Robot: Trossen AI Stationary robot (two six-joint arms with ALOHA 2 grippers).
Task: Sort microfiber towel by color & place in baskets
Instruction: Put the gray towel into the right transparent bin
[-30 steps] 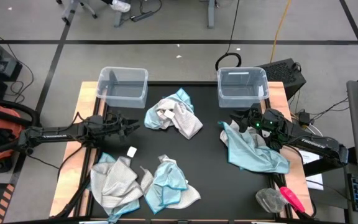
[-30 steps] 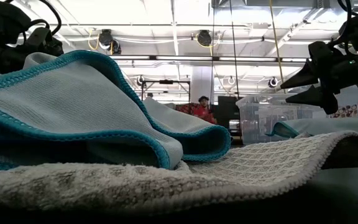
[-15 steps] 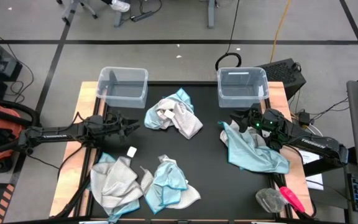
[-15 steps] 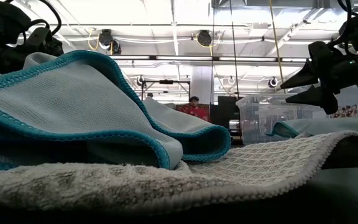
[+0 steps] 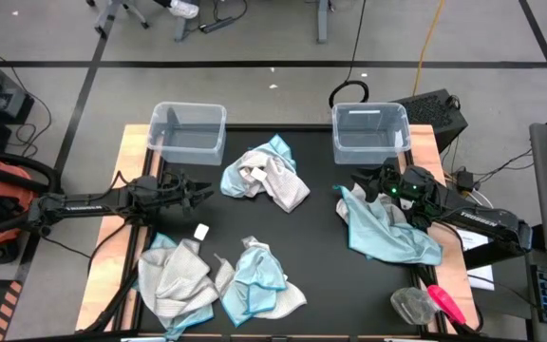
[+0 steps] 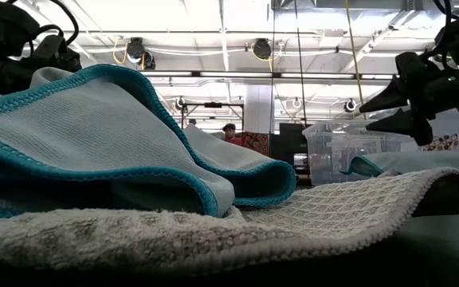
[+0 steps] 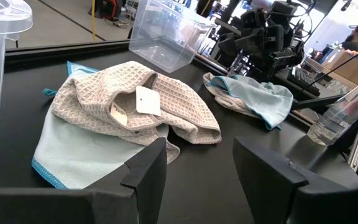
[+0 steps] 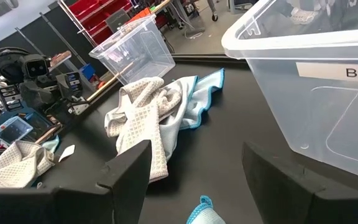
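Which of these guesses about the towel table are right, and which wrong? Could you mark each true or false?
1. Both clear baskets, the left basket and the right basket, hold no towels. True.
2. The left gripper is clamped on a towel. False: it is open and holds nothing.
3. A mixed grey and blue towel pile lies between the baskets. True.
4. The right gripper is inside a basket. False: it is open, beside a blue towel on the table.

Overhead looks down; low sits level; both share towels [image 5: 266, 178].
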